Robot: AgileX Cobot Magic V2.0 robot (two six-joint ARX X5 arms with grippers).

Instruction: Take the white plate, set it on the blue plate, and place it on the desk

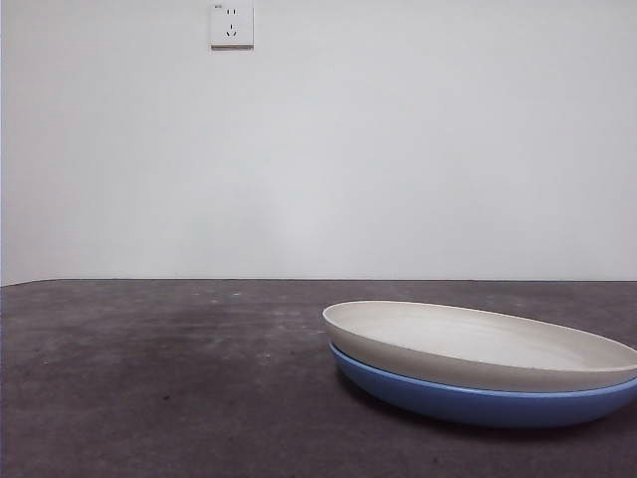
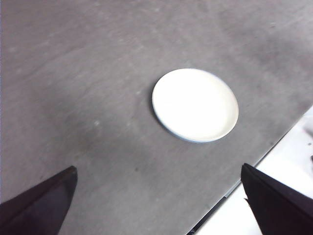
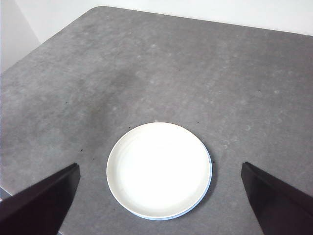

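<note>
The white plate (image 1: 478,344) lies nested on the blue plate (image 1: 478,398) on the desk (image 1: 159,378), at the right of the front view. In the right wrist view the white plate (image 3: 159,169) covers the blue plate (image 3: 209,169), of which only a thin rim shows. In the left wrist view the white plate (image 2: 194,104) lies far off, with a thin blue edge (image 2: 183,138) showing. My left gripper (image 2: 159,205) and right gripper (image 3: 161,205) are both open, empty, and high above the desk. Neither arm shows in the front view.
A wall socket (image 1: 231,25) is on the white wall behind. The desk's edge (image 2: 254,166) runs near the plates in the left wrist view, and its rounded corner (image 3: 98,10) shows in the right wrist view.
</note>
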